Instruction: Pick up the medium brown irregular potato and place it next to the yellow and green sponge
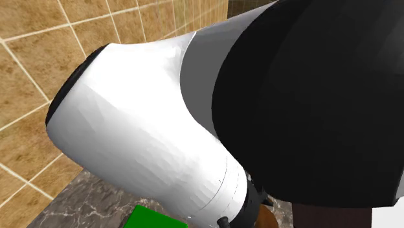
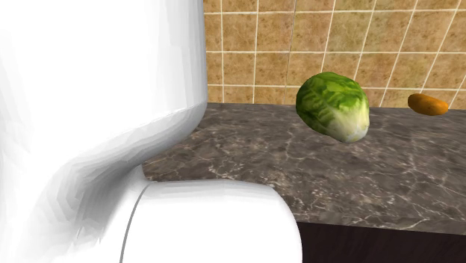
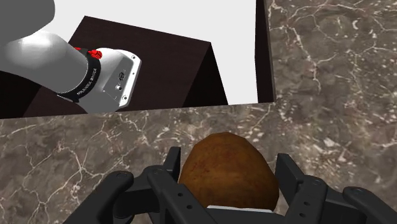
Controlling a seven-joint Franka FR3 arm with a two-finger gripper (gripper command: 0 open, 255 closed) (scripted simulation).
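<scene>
Gripper [image 3: 229, 156] is narrowed onto the potato [image 3: 228, 173]: in the wrist view we see a brown, rough, rounded lump sitting between the two black fingers [image 3: 173, 159], and both of them press its sides. Directly beyond it is the dark veined marble counter [image 3: 318, 76]. We can't tell whether the potato is touching the counter or is off it. Further out past the counter edge we see a plain white area, the dark stand [image 3: 159, 70] and a white arm link [image 3: 95, 70] with red marks. In the shoulder view the arm [image 1: 142, 129] blocks most of the scene. Behind it is a tan tiled wall [image 1: 32, 65] from 9 to 12 o'clock, with a strip of counter at 7 o'clock. A flat bright-green block [image 1: 155, 219] sits at 6 to 7 o'clock on the frame edge, and we can't tell if that's the sponge. In the second exterior view the arm fills 9 o'clock. A green leafy head [image 2: 334, 106] is on the counter at 2 o'clock, near the wall. A small orange thing [image 2: 428, 104] lies at its 3 o'clock, apart from it.
</scene>
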